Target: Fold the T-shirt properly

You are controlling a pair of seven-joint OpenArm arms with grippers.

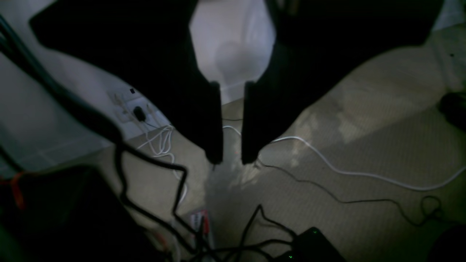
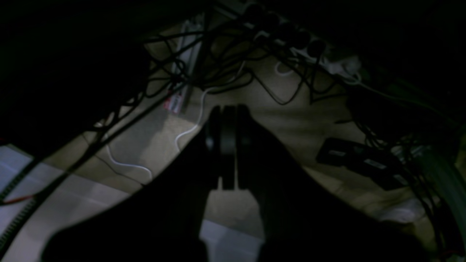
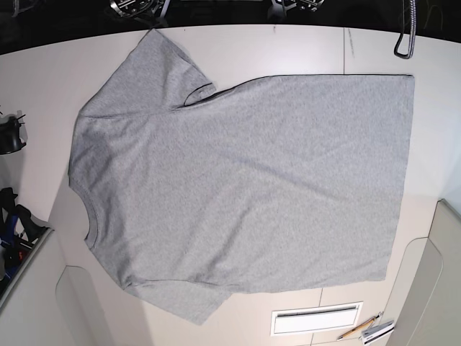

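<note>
Soft grey T-shirt (image 3: 245, 187) lies broad, sleeves angled, seemingly lightly rippled.

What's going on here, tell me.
Nothing is being handled right now. The grey T-shirt lies spread on the table, mostly flat and not yet folded up. The left gripper is slightly open with nothing between its fingers; the right gripper holds no shirt either.
</note>
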